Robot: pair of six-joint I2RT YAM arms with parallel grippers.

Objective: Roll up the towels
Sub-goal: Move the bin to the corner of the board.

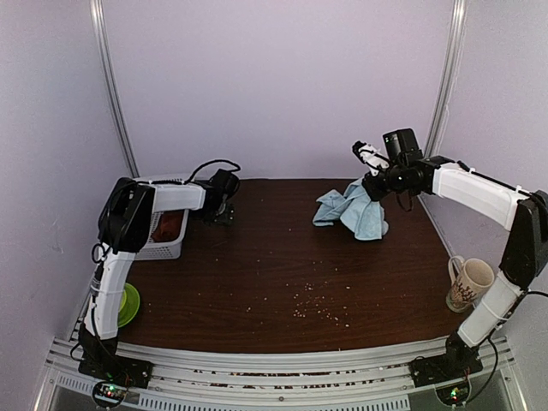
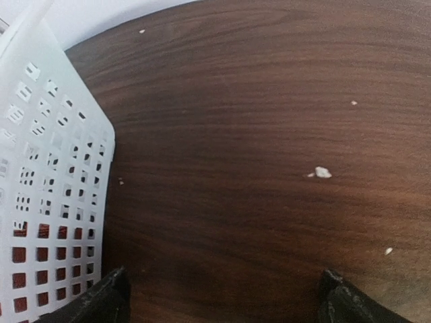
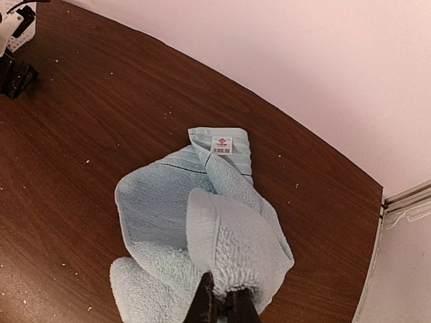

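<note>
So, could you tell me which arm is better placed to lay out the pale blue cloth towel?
Right. The right tool is shut on a fold of the pale blue cloth towel, bunched on the dark wooden table. The left tool hangs open far off, beside the white plastic basket.

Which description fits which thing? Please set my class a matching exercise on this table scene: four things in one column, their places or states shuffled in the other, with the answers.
Things
1. light-blue towel
2. mug
3. green plate
4. left gripper

Descriptions
A. open, beside the white basket
B. at the right edge of the table, towards the near side
C. bunched up, pinched by the shut right gripper
D. at the near left corner

Pairs: 1-C, 2-B, 3-D, 4-A
</note>
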